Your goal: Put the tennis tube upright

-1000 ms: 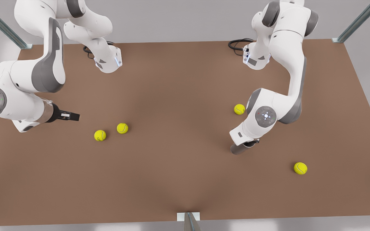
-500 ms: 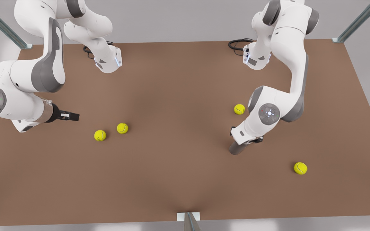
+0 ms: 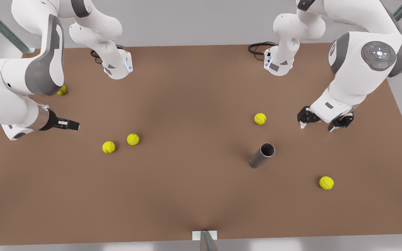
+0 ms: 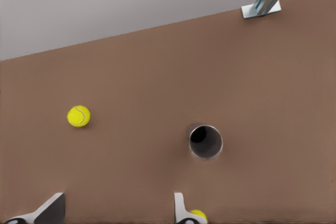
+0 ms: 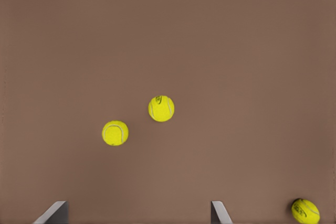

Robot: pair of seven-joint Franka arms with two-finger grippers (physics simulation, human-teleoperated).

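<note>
The tennis tube (image 3: 261, 156), a grey metallic cylinder, stands on end on the brown table (image 3: 187, 195) with its hollow rimmed end up. Nothing holds it. In the left wrist view I look down into the tube's (image 4: 206, 141) dark opening. My left gripper (image 3: 316, 127) hangs open above the table, toward the front view's right of the tube and well apart from it; its fingertips (image 4: 180, 209) show wide apart. My right gripper (image 3: 71, 124) waits at the front view's left, open, with fingertips (image 5: 219, 211) spread and nothing between them.
Yellow tennis balls lie around: one (image 3: 260, 118) behind the tube, one (image 3: 326, 182) toward the front right, a pair (image 3: 133, 139) (image 3: 108, 147) near the right gripper, one (image 3: 61, 90) under the right arm. A metal post (image 3: 206, 240) stands at the table's front edge.
My left gripper has let go of the tube, opened, and drawn up and away toward the front view's right. The tube stays standing. The right arm shifted slightly left, uncovering a ball.
</note>
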